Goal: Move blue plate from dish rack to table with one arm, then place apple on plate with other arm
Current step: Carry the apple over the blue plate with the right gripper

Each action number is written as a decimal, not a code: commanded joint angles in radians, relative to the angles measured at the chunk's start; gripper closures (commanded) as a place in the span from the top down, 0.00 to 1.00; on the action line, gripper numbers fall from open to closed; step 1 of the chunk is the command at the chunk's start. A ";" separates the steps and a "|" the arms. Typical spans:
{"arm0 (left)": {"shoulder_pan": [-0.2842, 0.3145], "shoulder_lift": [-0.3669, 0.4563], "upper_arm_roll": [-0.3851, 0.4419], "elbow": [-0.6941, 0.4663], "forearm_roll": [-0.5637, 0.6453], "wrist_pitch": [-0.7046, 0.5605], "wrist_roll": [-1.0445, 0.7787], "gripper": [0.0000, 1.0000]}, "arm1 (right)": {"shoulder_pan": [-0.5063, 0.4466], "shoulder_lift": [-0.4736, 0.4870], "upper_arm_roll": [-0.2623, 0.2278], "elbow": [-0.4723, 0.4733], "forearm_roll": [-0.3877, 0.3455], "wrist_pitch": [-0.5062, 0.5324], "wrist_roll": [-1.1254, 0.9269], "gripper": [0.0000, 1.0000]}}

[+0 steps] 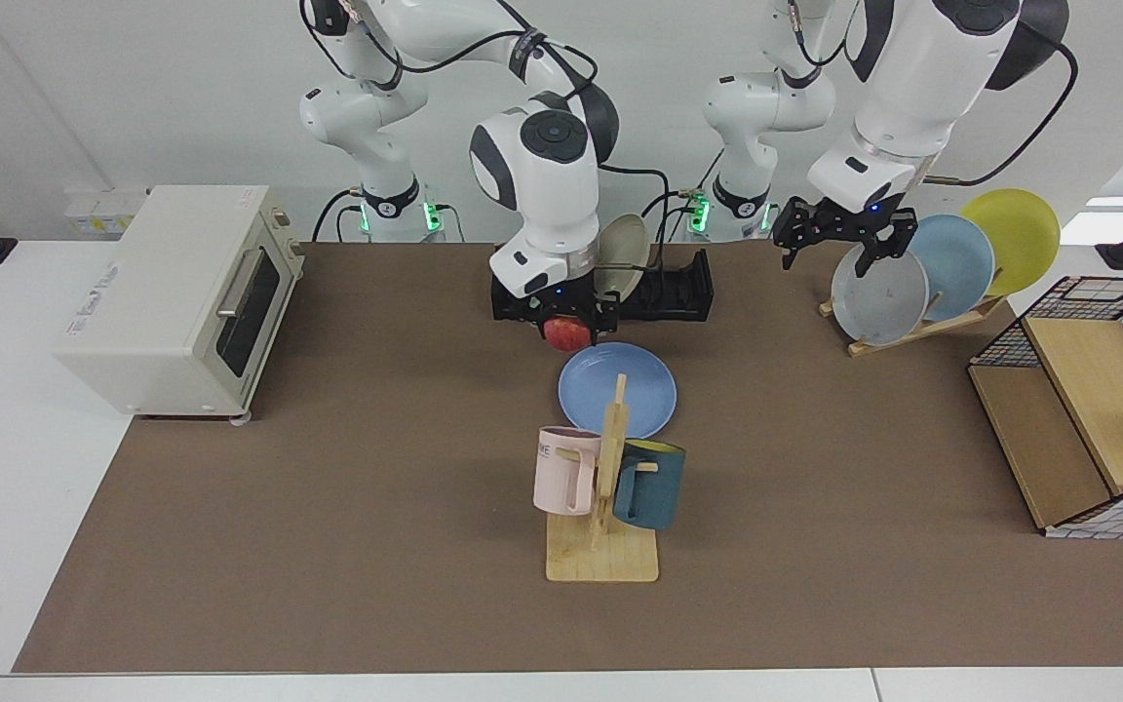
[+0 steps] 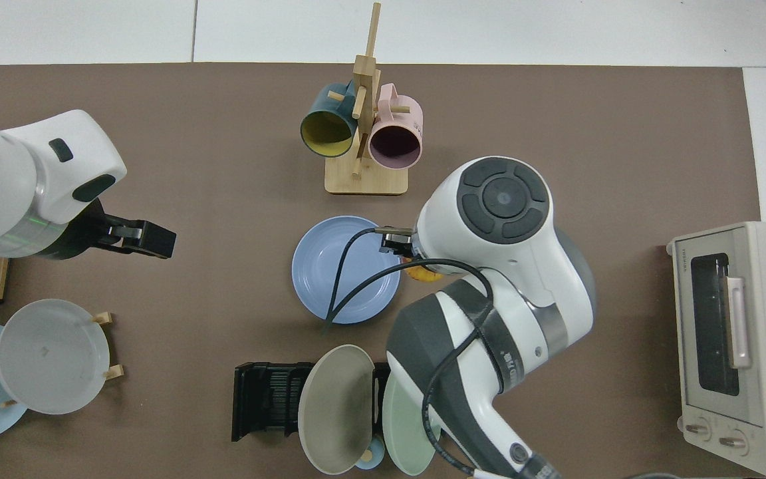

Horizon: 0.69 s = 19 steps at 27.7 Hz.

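Facing view: right gripper point(image 1: 567, 324) w/ apple point(image 1: 567, 334) at blue plate point(image 1: 620, 390) edge.

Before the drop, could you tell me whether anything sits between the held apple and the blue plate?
Nothing visible does. The right end effector holds the apple beside the blue plate, which lies bare.

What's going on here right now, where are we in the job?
The blue plate already lies flat on the table's brown mat, in front of the dish rack. The right gripper holds the apple in the air at the plate's edge, not yet set down. The left gripper hangs open and empty beside the wooden plate stand, waiting.
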 commanded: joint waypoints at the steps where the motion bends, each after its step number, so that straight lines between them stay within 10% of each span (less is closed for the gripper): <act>1: 0.003 0.004 -0.005 0.026 0.010 -0.018 0.012 1.00 | 0.060 0.086 -0.008 0.048 0.014 0.062 0.096 0.11; 19: 0.009 -0.014 -0.001 0.023 0.008 -0.027 0.005 1.00 | 0.116 0.174 -0.006 -0.088 0.025 0.276 0.166 0.11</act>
